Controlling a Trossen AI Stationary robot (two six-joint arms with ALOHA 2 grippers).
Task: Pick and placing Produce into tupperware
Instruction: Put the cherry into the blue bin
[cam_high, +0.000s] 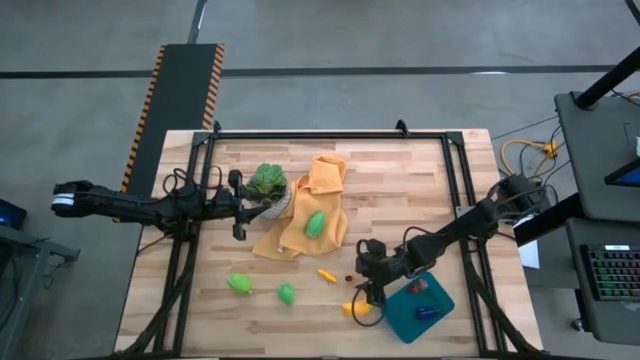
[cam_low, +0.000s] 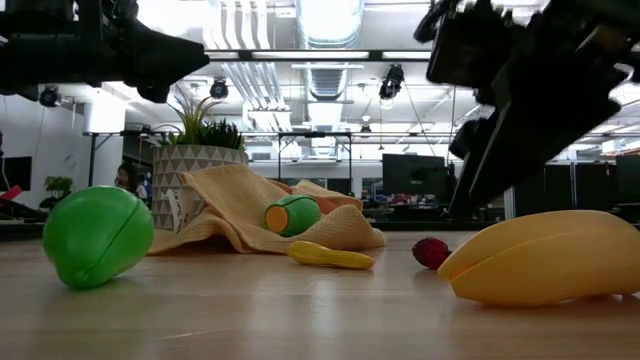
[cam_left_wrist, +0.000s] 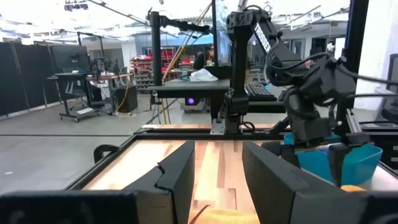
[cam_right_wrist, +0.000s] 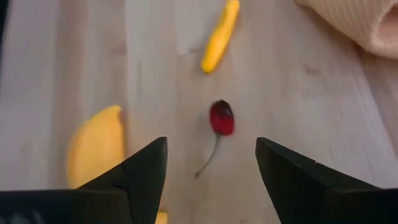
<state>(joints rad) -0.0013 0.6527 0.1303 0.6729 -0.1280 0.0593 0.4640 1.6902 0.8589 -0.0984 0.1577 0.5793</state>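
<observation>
**Right claw hangs spread over a red cherry beside the teal tub**

The surface is a pale butcher-block table (cam_high: 400, 190) of narrow wood strips, framed by black rails, standing on a grey concrete floor. A hazard-striped black ramp (cam_high: 185, 90) runs off the far side. The low view looks across the wood into a large workshop with ceiling ducts, lamps, dark partitions and monitors; a person (cam_low: 128, 178) shows far off behind the plant.

Counted on the table: 1 tupperware (cam_high: 420, 308), 1 orange cloth (cam_high: 310, 205), 1 potted plant (cam_high: 268, 185), 3 green pieces, 1 banana, 1 small orange-yellow piece, 1 loose cherry. The tupperware sits at the near right corner region, with 1 red piece (cam_high: 418, 286) and 1 dark purple piece (cam_high: 427, 312) inside. 1 green piece (cam_high: 315, 223) lies on the cloth; the other 2, (cam_high: 240, 283) and (cam_high: 287, 294), lie on bare wood near the front left. The small orange-yellow piece (cam_high: 327, 273) lies mid-table, the cherry (cam_right_wrist: 221, 118) near it, and the banana (cam_high: 357, 309) just beside the tub's left edge.

The right gripper (cam_high: 372, 285) hangs over the wood just behind the banana, its fingers (cam_right_wrist: 140, 174) spread and grasping nothing, the cherry framed between them below. The left gripper (cam_left_wrist: 214, 174) waits by the plant, fingers parted, grasping nothing.
</observation>
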